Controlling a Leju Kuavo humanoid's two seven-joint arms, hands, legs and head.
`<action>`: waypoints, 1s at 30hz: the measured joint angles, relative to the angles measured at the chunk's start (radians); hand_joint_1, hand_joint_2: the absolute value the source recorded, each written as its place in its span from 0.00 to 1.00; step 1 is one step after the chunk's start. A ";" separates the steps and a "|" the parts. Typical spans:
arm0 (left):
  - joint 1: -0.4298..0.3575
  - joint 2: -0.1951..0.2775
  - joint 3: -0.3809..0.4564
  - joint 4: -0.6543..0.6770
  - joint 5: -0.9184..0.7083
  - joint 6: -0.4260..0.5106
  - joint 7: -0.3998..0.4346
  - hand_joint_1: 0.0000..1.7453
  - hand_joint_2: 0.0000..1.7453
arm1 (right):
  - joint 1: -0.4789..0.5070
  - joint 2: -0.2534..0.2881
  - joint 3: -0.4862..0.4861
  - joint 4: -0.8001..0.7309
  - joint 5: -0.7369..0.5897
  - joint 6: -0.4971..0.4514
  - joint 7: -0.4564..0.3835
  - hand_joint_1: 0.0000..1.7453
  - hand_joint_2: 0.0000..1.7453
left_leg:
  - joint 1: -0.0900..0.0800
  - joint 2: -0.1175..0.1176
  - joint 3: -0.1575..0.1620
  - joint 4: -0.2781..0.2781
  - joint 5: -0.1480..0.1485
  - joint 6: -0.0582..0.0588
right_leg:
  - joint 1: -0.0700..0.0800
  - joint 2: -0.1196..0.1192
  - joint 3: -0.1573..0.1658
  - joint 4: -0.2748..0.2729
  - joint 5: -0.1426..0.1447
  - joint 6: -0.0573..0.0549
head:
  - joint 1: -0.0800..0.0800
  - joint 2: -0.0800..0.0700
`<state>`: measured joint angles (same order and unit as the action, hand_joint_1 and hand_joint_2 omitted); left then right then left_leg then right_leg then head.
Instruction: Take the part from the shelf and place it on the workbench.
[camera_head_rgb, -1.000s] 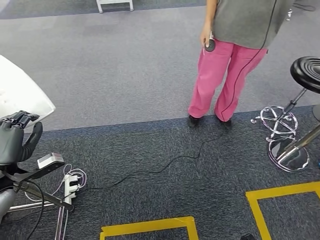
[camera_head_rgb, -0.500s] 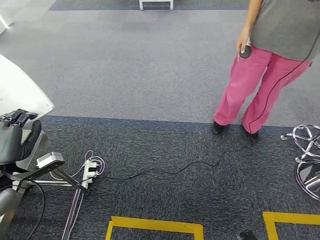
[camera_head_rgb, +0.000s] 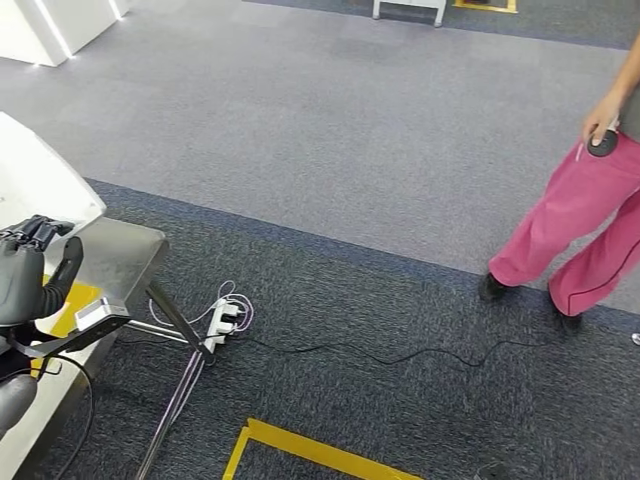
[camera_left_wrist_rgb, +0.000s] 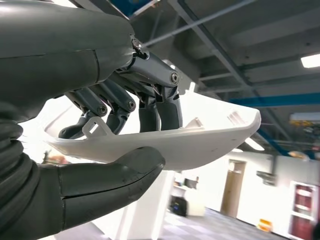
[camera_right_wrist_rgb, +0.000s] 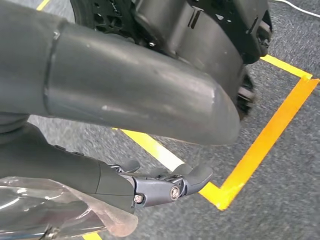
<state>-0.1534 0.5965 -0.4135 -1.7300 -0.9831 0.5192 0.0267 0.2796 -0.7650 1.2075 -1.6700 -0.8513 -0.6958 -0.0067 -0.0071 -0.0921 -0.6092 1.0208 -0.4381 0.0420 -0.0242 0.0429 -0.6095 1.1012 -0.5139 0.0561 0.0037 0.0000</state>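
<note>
The left hand grips the white part, thumb under and fingers over, so the pickup looks done; the grey surface is near, placing remains, and the right hand hangs open.

The left hand was raised at the lower left of the head view, its wrist camera on a bracket below it. In the left wrist view the left hand gripped the white part: the thick thumb pressed one face and the darker fingers curled over the opposite edge. The right hand hung low above the floor, its thumb extended and its fingers nearly straight, holding nothing.
</note>
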 joint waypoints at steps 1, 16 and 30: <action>-0.001 -0.001 0.000 0.000 -0.001 0.000 0.002 1.00 1.00 | 0.000 0.000 0.000 0.000 0.002 0.000 0.001 0.00 0.00 | 0.001 -0.013 -0.003 0.004 -0.001 -0.005 | -0.002 0.021 0.023 -0.049 0.017 -0.002 | 0.000 0.000; -0.002 -0.014 0.009 0.001 0.007 0.009 0.012 1.00 1.00 | 0.022 0.006 -0.017 -0.001 0.027 0.000 0.015 0.00 0.00 | 0.000 0.133 -0.027 0.059 -0.008 -0.035 | 0.011 -0.107 0.085 -0.096 -0.003 -0.035 | -0.009 0.000; -0.003 -0.027 0.013 0.001 0.005 0.007 0.017 1.00 1.00 | 0.020 0.008 -0.029 0.000 0.030 0.000 0.022 0.00 0.00 | -0.004 0.008 0.007 -0.006 -0.001 0.009 | 0.010 -0.013 -0.022 0.044 -0.016 -0.008 | 0.005 0.000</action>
<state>-0.1562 0.5691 -0.4002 -1.7288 -0.9777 0.5262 0.0433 0.2993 -0.7573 1.1783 -1.6705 -0.8214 -0.6958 0.0156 -0.0107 -0.0842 -0.6024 1.0152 -0.4395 0.0513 -0.0146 0.0303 -0.6315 1.1449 -0.5297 0.0476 0.0089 0.0000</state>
